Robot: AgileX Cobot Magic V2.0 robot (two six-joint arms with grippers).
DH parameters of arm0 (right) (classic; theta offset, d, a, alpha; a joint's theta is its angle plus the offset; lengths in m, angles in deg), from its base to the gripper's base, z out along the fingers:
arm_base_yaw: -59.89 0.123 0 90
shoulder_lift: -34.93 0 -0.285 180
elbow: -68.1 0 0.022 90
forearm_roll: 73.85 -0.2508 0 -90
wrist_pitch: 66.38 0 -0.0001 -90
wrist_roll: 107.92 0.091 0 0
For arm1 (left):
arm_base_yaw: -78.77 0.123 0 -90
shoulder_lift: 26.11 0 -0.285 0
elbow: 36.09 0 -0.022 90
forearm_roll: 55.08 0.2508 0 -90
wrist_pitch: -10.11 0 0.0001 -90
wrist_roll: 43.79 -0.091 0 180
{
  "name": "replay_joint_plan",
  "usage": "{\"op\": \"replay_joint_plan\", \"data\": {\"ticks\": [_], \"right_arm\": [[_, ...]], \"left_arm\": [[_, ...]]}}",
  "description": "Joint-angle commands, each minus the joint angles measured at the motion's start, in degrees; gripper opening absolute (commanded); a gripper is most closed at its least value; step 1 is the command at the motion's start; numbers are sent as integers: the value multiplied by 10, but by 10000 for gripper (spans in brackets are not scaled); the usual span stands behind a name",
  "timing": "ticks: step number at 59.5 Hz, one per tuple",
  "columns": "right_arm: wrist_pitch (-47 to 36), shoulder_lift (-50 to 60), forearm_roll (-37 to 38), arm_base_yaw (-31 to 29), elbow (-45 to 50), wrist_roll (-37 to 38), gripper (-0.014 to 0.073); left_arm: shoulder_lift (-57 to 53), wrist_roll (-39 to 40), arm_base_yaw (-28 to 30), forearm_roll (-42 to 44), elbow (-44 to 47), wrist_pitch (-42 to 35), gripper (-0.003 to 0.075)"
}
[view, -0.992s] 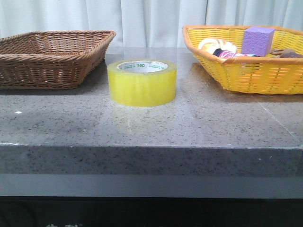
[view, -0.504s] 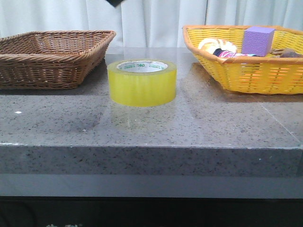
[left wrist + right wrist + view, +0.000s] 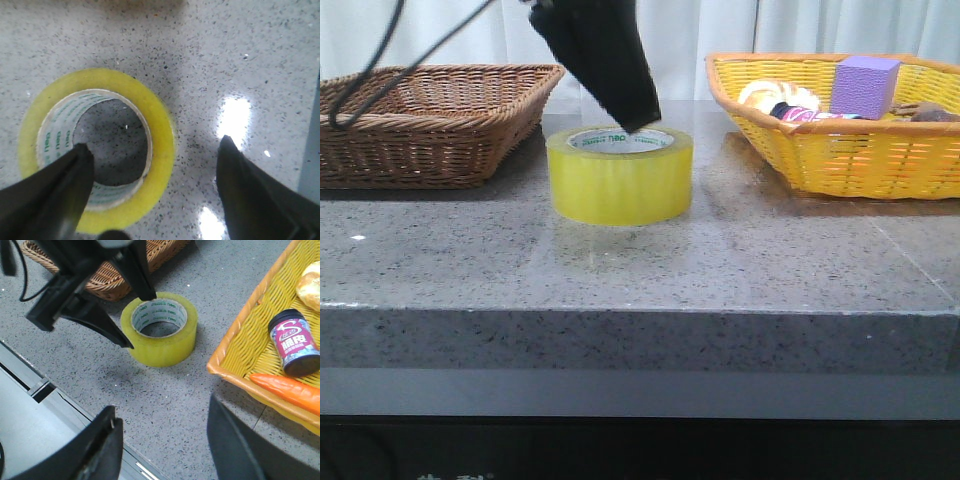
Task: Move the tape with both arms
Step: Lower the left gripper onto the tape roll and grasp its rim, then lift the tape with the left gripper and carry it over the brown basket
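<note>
The yellow-green tape (image 3: 620, 185) lies flat on the grey stone table (image 3: 720, 270), between the two baskets. My left gripper (image 3: 638, 115) hangs open just above the roll's top. In the left wrist view the left gripper (image 3: 154, 150) has one finger over the hollow centre and the other outside the tape (image 3: 160, 125), above bare table. It holds nothing. The right wrist view shows the tape (image 3: 165, 340) with the left gripper (image 3: 140, 321) over it. My right gripper (image 3: 162, 407) is open and empty, high over the table's front part, apart from the roll. It is out of the front view.
A brown wicker basket (image 3: 430, 120) stands at the back left. A yellow basket (image 3: 840, 150) at the back right holds a purple cube (image 3: 865, 85), a bun, a dark bottle (image 3: 295, 342) and a carrot (image 3: 290, 390). The table's front edge (image 3: 640, 310) lies near.
My left arm has come down from above into the front view, onto the roll's top. The tape has not moved.
</note>
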State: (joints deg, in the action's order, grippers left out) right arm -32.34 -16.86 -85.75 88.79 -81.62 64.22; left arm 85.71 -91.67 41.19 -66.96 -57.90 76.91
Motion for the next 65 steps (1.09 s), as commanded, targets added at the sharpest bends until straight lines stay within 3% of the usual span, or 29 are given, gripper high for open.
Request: {"op": "replay_joint_plan", "data": {"ticks": [1,30,35,45,65], "right_arm": [[-40,4,-4,-3,-14,-2,414],[-40,4,-4,-3,-14,-2,414],[-40,4,-4,-3,-14,-2,414],[-40,4,-4,-3,-14,-2,414],[-40,4,-4,-3,-14,-2,414]], "left_arm": [[-5,-2,-4,-23,-26,-14,495],[63,-8,-4,-27,-27,-21,484],[66,-8,-4,-27,-27,-18,405],[66,5,-4,-27,-28,-18,173],[65,70,-4,-11,-92,17,160]]}}
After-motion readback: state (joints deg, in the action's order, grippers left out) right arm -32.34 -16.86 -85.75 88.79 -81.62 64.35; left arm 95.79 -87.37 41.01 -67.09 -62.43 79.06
